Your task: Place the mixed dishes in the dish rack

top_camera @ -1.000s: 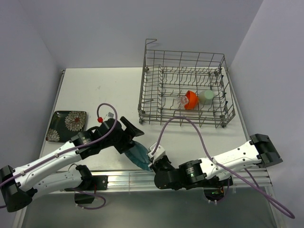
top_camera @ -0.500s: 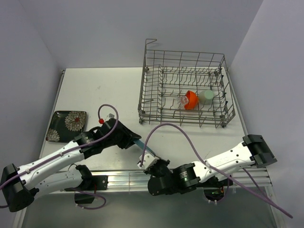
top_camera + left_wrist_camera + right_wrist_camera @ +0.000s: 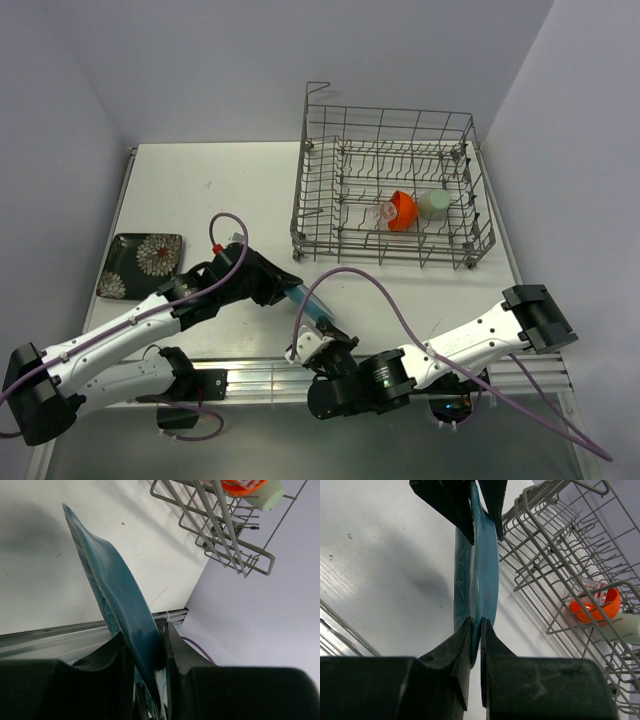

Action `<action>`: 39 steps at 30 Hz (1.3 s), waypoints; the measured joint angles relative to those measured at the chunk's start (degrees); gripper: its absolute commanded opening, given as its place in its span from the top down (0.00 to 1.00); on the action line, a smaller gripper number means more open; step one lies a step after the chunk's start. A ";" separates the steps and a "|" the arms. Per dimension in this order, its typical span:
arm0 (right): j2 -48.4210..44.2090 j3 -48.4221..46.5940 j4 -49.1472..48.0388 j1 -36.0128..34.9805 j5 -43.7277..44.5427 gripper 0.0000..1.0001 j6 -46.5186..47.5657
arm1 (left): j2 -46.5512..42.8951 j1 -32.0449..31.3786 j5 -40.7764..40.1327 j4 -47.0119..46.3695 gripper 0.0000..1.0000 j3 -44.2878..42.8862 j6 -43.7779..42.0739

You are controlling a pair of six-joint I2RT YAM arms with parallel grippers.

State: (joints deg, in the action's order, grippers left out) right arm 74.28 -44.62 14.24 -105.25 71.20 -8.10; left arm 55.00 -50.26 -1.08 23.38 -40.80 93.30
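teal scalloped round plate: one, held on edge over the white table at 6 o'clock, near the front edge and well apart from the rack.
left gripper: closed on the plate's rim from 10 o'clock, with both fingers pinching it.
right gripper: clamped on the opposite rim from 5 o'clock, with one finger tight on each face.
grey metal wire dish rack: one, at 1 o'clock on the table, with rows of upright tines.
orange-red bowl: one, on its side inside the rack.
pale green cup: one, in the rack just beside the bowl at 3 o'clock.
small clear glass: one, in the rack against the bowl at 9 o'clock.
black square plate with white flowers: one, flat on the table at 8 o'clock.
dishes counted: five; three in the rack, one on the table, one held by two grippers.
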 measured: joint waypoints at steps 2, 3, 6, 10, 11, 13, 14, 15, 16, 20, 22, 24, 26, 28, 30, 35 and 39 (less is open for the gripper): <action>-0.81 0.24 0.09 0.00 -0.07 0.87 -0.17 | 0.09 0.02 0.28 -0.83 1.00 0.04 -1.05; -1.38 0.46 0.02 0.00 -0.22 0.87 -0.15 | 0.07 0.02 0.44 -1.27 1.00 0.04 -1.64; -4.57 2.12 -0.94 0.28 -1.66 0.86 0.11 | 0.13 -0.11 0.90 -2.67 1.00 0.04 -3.41; -8.92 4.35 -2.32 1.18 -4.87 0.84 0.55 | 0.57 -0.35 1.27 -3.67 1.00 0.04 -4.87; -9.92 4.87 -2.51 1.51 -5.84 0.82 0.61 | 0.81 -0.44 1.27 -3.96 1.00 0.04 -5.25; -11.34 5.53 -2.62 1.99 -7.37 0.80 0.68 | 1.16 -0.61 1.27 -4.26 1.00 -0.07 -5.86; -12.00 5.81 -2.60 2.21 -8.41 0.80 0.68 | 1.40 -0.79 1.22 -4.35 1.00 -0.20 -6.36; -12.35 5.88 -2.56 2.40 -9.05 0.79 0.59 | 1.60 -0.96 1.18 -4.44 1.00 -0.37 -6.93; -12.66 6.01 -2.56 2.58 -9.57 0.78 0.57 | 1.73 -1.01 1.16 -4.50 1.00 -0.48 -7.26; -13.51 6.58 -2.62 3.61 -12.35 0.63 -0.02 | 2.25 -1.38 0.87 -4.90 1.00 -0.70 -8.85; -13.79 6.73 -2.67 4.15 -13.90 0.61 -0.52 | 2.27 -1.81 0.87 -5.20 1.00 -0.74 -10.38; -13.90 6.73 -3.06 4.96 -15.32 0.49 -1.29 | 2.32 -2.05 0.85 -5.22 1.00 -0.74 -11.65; -13.90 6.71 -3.43 5.99 -16.00 0.36 -1.73 | 2.56 -2.34 0.92 -5.11 1.00 -0.74 -12.72; -13.81 6.71 -3.82 6.88 -16.37 0.34 -1.99 | 2.99 -2.71 1.07 -5.01 1.00 -0.74 -13.66; -13.35 6.71 -4.33 7.63 -16.68 0.29 -2.36 | 3.32 -2.93 1.07 -4.96 1.00 -0.72 -14.23; -10.47 6.69 -5.53 9.42 -17.11 0.26 -3.02 | 3.72 -3.10 0.79 -4.68 1.00 -0.72 -15.26; -8.61 6.69 -6.86 10.36 -17.35 0.25 -3.50 | 3.72 -3.10 0.59 -4.61 1.00 -0.72 -15.85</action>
State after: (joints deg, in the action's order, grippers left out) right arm 65.67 -37.93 7.38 -94.89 53.84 -11.60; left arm 58.72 -53.36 -0.49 18.76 -41.52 77.45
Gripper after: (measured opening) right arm 0.747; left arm 0.308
